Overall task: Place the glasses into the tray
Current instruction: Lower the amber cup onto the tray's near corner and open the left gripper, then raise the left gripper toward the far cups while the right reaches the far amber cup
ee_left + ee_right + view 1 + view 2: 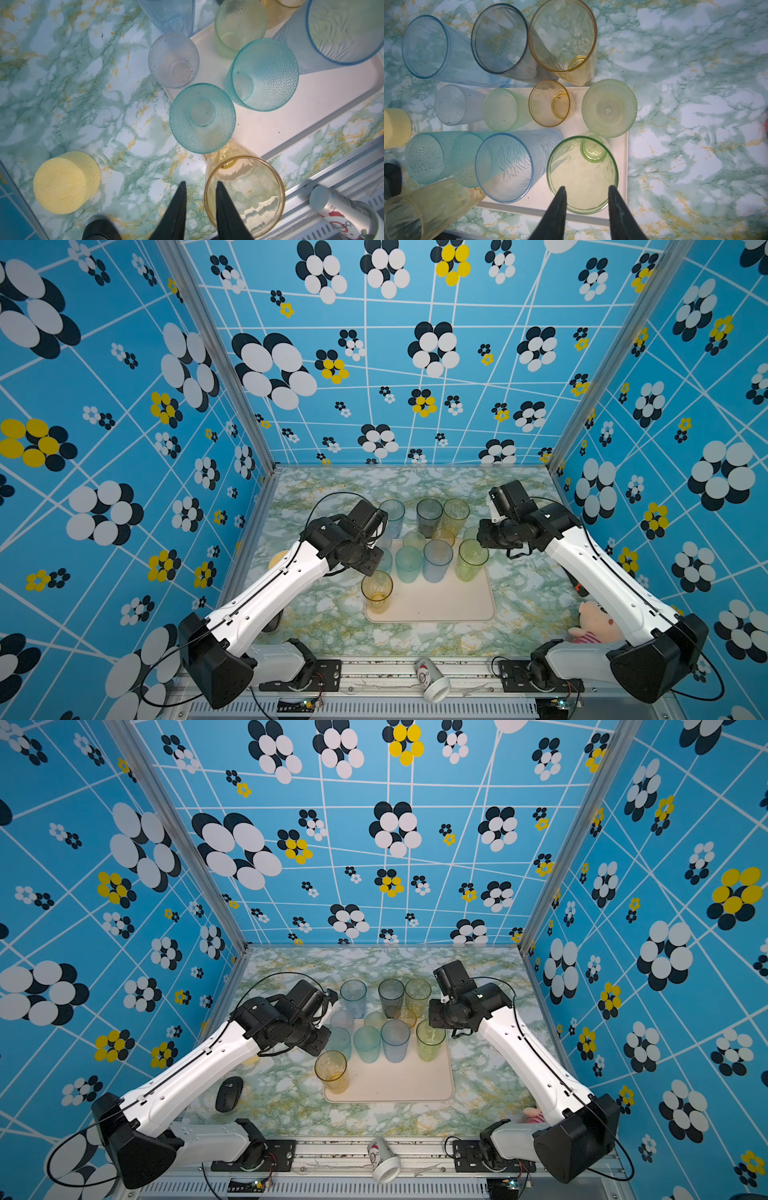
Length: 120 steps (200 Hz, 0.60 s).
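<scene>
Amber glass — its rim stands below the parted left jaws.

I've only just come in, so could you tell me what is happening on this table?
Two robot arms are loading glasses onto the cream tray. The left gripper is over a tall amber glass at the tray's near-left corner, jaws apart above its rim. The right gripper hovers, jaws open, above a tall green glass on the tray's right side. A blue glass, a grey glass and a yellowish glass stand on the table behind the tray.
</scene>
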{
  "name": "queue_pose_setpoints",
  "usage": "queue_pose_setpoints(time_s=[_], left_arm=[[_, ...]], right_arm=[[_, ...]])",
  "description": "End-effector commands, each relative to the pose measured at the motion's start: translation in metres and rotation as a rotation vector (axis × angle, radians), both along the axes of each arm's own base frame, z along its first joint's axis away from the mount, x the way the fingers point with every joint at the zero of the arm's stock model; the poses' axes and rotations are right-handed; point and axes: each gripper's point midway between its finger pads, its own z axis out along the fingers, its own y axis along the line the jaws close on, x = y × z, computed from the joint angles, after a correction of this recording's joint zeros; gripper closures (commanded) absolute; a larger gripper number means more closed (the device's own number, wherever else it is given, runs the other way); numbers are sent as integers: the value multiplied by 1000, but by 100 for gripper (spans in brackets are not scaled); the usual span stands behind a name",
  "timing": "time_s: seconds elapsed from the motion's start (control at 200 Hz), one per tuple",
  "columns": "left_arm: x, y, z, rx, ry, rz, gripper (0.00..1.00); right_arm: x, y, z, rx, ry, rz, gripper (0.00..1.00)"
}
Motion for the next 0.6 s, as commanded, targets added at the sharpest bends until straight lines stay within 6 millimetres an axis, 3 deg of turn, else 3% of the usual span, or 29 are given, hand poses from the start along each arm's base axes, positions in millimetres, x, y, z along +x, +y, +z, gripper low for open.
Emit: queue_pose_setpoints(time_s=[0.0,0.275,0.595], left_arm=[[20,9,25,-34,-79,24,74],[82,7,59,-187,-193,100,75],[136,-4,60,-253,-220,124,75]], right_arm=[[2,5,4,-2,-4,27,64],[14,5,7,-35,-10,18,64],[46,2,13,-35,-29,-12,65]])
